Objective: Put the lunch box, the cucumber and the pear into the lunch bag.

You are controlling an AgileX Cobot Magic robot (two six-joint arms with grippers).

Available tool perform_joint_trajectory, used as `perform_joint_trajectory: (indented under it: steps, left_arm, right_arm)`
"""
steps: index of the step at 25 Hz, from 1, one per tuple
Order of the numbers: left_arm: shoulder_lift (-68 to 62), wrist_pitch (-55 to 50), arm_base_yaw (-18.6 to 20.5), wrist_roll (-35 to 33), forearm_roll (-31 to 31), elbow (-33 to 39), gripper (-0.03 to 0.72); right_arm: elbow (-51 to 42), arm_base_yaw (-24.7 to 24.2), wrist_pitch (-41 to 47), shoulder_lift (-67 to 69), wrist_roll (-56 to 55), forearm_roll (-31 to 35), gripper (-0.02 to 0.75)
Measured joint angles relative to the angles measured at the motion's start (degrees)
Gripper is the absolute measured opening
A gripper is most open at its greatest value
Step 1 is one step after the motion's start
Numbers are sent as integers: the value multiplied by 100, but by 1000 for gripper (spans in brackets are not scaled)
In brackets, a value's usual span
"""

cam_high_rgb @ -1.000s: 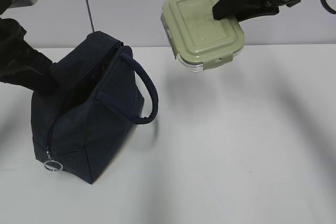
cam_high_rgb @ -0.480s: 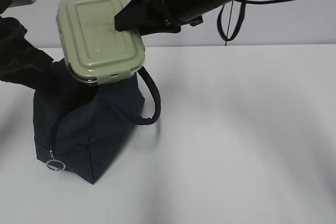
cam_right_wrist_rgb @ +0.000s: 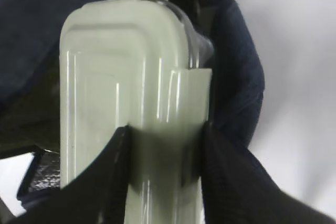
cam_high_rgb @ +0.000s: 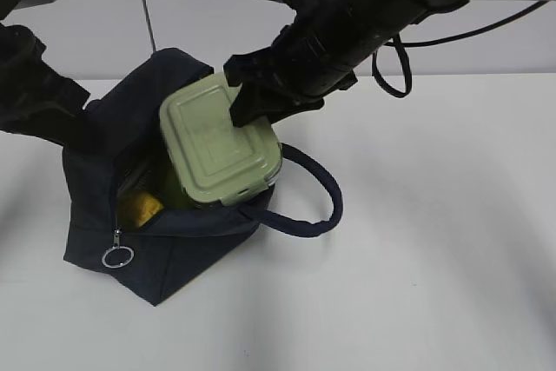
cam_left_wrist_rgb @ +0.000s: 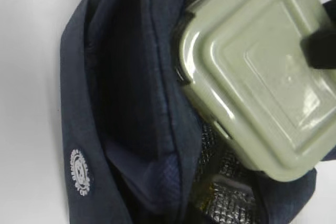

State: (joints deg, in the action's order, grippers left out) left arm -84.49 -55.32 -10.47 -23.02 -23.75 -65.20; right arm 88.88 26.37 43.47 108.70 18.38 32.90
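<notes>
- Three views show the lunch box (cam_high_rgb: 222, 149) tilted in the open mouth of the lunch bag (cam_high_rgb: 165, 249), its lower end inside and its pale green lid facing up and out.
- The right gripper (cam_right_wrist_rgb: 164, 169) clamps the box's upper end; the right wrist view shows a dark finger pressed on each side of the lid, a detail the exterior view gives only as a dark mass over the box.
- The exterior view alone shows the whole bag on the white table (cam_high_rgb: 434, 258), its loop handle (cam_high_rgb: 314, 206) hanging to the right, the ring pull (cam_high_rgb: 117, 256) at the front corner, and something yellow (cam_high_rgb: 139, 208) inside beneath the box.
- Both wrist views show the silvery lining (cam_left_wrist_rgb: 226, 198), and the left one alone shows a white round logo (cam_left_wrist_rgb: 80, 171) on the bag's outer fabric.
- The left gripper (cam_high_rgb: 65, 123) is at the bag's left edge, gripping the fabric.
</notes>
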Motion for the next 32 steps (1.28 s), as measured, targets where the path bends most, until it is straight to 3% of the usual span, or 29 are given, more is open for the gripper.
perform_joint_trajectory:
  steps: [3, 12, 21, 27, 29, 32]
  left_arm:
    - [5, -5, -10, 0, -78, 0, 1]
    - [5, -17, -10, -70, -245, 0, 1]
    - [5, -40, -10, -97, -298, 0, 1]
    - [5, -30, -206, -109, -183, 0, 1]
    - [5, -43, -227, -109, -182, 0, 1]
    - [5, -43, -227, -109, -171, 0, 1]
  right_arm:
    - [0, 3, 40, 0, -230, -303, 263]
    - [10, 138, 30, 247, -458, -293, 263]
    - [483, 224, -7, 577, -467, 337, 262]
    - [688, 388, -47, 884, -183, 520, 267]
    - [688, 413, 8, 882, 3, 533, 320]
    - [731, 413, 104, 882, 114, 629, 486]
